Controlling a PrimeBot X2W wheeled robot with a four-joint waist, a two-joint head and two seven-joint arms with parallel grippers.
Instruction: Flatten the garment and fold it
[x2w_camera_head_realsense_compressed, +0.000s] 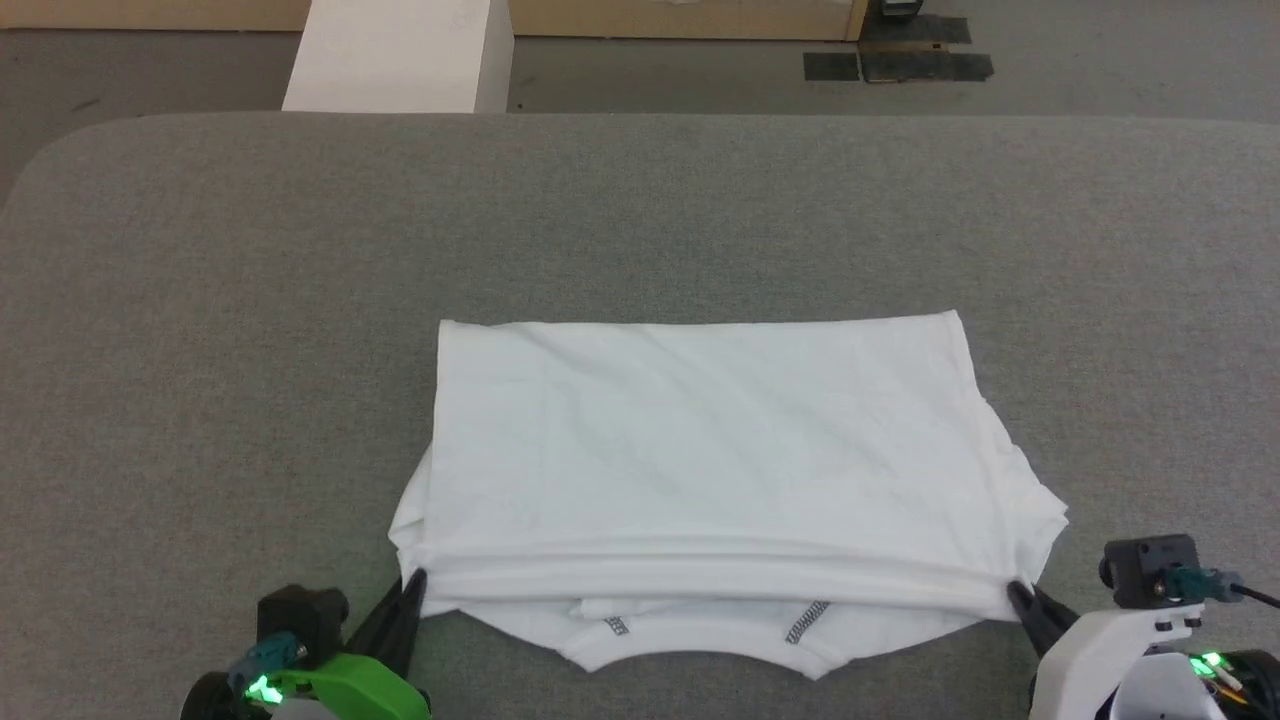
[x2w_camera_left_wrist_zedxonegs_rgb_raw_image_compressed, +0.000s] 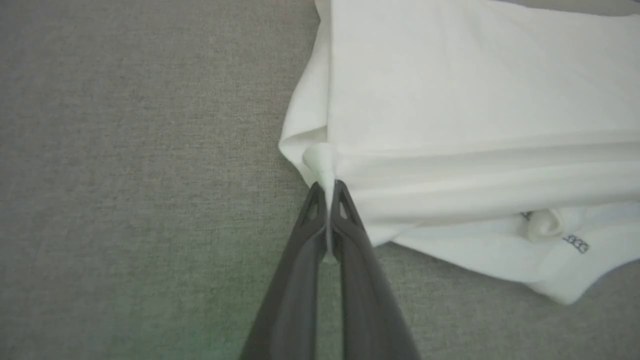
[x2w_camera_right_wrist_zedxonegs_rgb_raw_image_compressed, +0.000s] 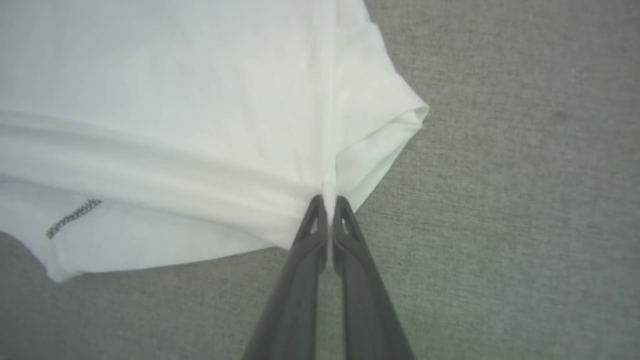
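The garment (x2w_camera_head_realsense_compressed: 700, 450), a white thin shirt, lies folded in a rectangle on the grey table, its top layer doubled over toward me. The collar with dark zigzag seams (x2w_camera_head_realsense_compressed: 810, 622) peeks out under the near edge. My left gripper (x2w_camera_head_realsense_compressed: 415, 582) is shut on the near left corner of the folded layer, and the left wrist view shows cloth pinched between its fingers (x2w_camera_left_wrist_zedxonegs_rgb_raw_image_compressed: 328, 187). My right gripper (x2w_camera_head_realsense_compressed: 1018, 592) is shut on the near right corner, and white fabric (x2w_camera_right_wrist_zedxonegs_rgb_raw_image_compressed: 200, 125) runs into its tips (x2w_camera_right_wrist_zedxonegs_rgb_raw_image_compressed: 329, 200).
A grey felt table (x2w_camera_head_realsense_compressed: 640, 210) spreads wide around the shirt. Beyond its far edge stands a white box (x2w_camera_head_realsense_compressed: 400, 55) on the floor, with dark mats (x2w_camera_head_realsense_compressed: 900, 60) to the right.
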